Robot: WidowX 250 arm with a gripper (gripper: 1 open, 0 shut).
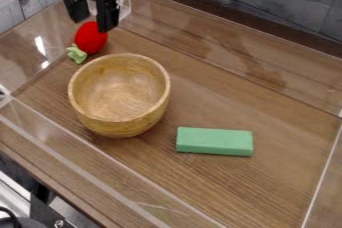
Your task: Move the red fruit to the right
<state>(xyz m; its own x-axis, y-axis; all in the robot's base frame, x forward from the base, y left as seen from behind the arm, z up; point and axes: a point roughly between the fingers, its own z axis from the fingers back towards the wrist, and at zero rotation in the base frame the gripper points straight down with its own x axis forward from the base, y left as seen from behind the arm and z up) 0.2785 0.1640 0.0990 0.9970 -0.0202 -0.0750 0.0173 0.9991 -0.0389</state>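
While the red fruit point(90, 37) lies at the far left of the tabletop point(254, 82), just beyond the wooden bowl point(120, 93), the gripper point(91, 9) hangs right above it with its jaws spread wide and empty — the reaching step, by my reading, with the grasp not yet made. Next it must drop straight down and close on the fruit, then carry it rightward — the fingertips overlap the fruit's top, so whether they touch it I cannot tell, and the arm above is cut off.

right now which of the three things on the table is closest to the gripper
The red fruit, right under the open gripper; the wooden bowl and green block lie farther off.
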